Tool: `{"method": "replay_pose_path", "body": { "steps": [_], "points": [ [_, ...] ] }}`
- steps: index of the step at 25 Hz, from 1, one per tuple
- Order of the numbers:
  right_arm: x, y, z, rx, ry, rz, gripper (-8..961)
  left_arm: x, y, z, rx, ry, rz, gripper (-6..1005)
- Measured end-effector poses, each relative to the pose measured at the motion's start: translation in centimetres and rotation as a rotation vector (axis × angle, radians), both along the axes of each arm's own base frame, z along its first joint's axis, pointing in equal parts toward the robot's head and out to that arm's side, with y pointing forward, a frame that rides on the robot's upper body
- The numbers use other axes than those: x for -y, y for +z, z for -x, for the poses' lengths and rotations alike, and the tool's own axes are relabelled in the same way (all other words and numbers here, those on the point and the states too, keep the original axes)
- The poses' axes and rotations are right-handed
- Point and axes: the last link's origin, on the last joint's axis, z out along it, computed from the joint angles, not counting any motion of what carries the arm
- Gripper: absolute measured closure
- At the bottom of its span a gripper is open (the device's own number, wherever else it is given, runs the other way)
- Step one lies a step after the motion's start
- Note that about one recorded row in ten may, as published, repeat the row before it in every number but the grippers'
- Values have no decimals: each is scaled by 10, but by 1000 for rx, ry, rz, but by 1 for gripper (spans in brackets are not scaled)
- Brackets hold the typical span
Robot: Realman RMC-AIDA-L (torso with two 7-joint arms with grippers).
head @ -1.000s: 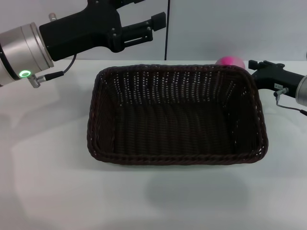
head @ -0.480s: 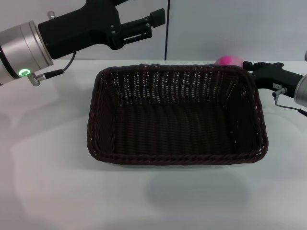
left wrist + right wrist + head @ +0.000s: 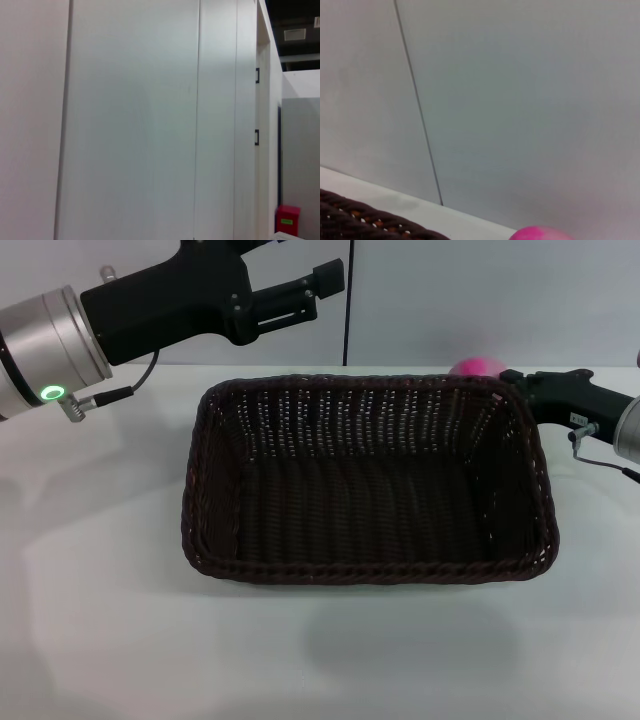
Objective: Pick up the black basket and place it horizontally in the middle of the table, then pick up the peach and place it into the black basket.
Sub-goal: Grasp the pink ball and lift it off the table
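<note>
The black basket point(image 3: 365, 573) lies lengthwise across the middle of the white table point(image 3: 100, 630), empty. The peach point(image 3: 478, 366) sits on the table just behind the basket's far right corner, mostly hidden by the rim. My right gripper point(image 3: 514, 381) is low at the right, its tip right beside the peach, over the basket's corner. The right wrist view shows the top of the peach point(image 3: 540, 233) and a bit of the basket rim point(image 3: 360, 220). My left gripper point(image 3: 318, 292) is open and empty, raised above the table's far left, clear of the basket.
A pale wall with a dark vertical seam point(image 3: 348, 300) stands behind the table's far edge. The left wrist view shows only wall panels and a small red box point(image 3: 288, 219) far off.
My right gripper has slid left, closer to the peach. My left arm has not moved. The basket and peach have not moved.
</note>
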Motion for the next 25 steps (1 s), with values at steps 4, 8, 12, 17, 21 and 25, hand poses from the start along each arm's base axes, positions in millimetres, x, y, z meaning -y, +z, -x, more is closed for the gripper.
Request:
{"method": "replay_pose_path", "body": {
  "steps": [4, 8, 12, 17, 21, 25],
  "points": [
    [-1, 0, 0, -5, -1, -4, 956, 0, 0, 0, 1, 2, 1, 197],
    [0, 1, 1, -8, 2, -4, 953, 0, 0, 1, 2, 2, 2, 197],
    [2, 0, 2, -13, 19, 2, 950, 1, -1, 1, 3, 3, 5, 197],
    [5, -1, 0, -19, 19, 5, 947, 1, -1, 2, 4, 6, 8, 197],
    [6, 0, -2, -27, 6, -10, 820, 0, -3, 1, 2, 6, 12, 197],
    [6, 1, -3, -38, -1, -25, 674, 0, -4, 0, 1, 4, 14, 197]
  ]
}}
